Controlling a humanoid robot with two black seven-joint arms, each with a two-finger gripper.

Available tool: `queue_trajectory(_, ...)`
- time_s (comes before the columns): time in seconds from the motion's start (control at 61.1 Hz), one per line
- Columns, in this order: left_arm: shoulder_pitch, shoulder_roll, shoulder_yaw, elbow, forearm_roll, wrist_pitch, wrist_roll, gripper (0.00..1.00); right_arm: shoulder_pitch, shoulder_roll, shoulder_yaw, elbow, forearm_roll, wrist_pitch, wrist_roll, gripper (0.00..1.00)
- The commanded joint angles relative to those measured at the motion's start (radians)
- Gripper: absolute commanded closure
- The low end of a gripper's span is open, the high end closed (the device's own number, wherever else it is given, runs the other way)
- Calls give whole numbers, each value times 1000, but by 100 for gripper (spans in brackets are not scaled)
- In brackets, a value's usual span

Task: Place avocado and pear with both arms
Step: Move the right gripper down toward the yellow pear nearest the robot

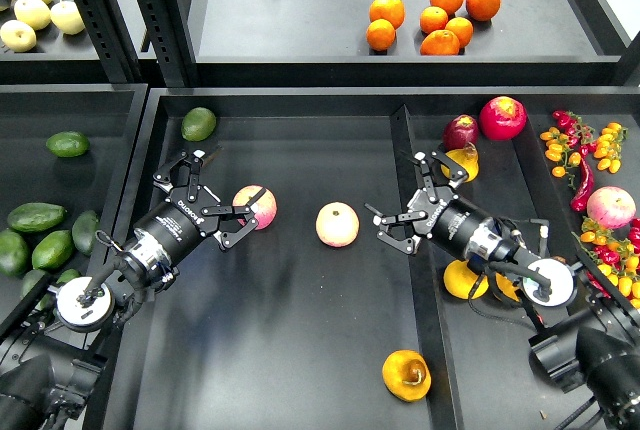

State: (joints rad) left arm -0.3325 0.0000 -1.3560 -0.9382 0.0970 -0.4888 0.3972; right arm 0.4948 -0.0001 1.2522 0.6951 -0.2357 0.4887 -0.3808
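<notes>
The pear (406, 375), golden yellow-orange with a brown dimple, lies at the front of the middle tray, far from both grippers. Several dark green avocados lie in the left bin; the most elongated avocado (37, 216) is left of my left arm. A brighter, rounder avocado (198, 123) sits at the middle tray's back left corner. My left gripper (222, 200) is open and empty, right beside a pink-and-yellow apple (257, 206). My right gripper (402, 206) is open and empty over the divider, to the right of a second apple (337, 224).
A raised divider (412, 250) separates the middle tray from the right tray, which holds yellow fruit (461, 279) and red fruit (502, 117); chillies and small tomatoes (590, 145) lie in a separate bin beyond it. Oranges (440, 25) and pale apples (40, 12) sit on the back shelf.
</notes>
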Motion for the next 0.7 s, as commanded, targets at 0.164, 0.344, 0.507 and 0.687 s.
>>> queue_trajectory(0.164,1,0,-2,1,0,0,0,2,57,-38,-143,55,-40,0,-107,0)
queue_trajectory(0.344,4,0,0,1,0,0,0,2,116,-150,-290,113,-39,0,-108,0)
queue_trajectory(0.507,6,0,-2,2,0,0,0,1,172,-216,-411,119,-31,0,-108,0)
queue_trajectory(0.687,7,0,-2,2,0,0,0,1,220,-279,-553,118,-28,0,-108,1)
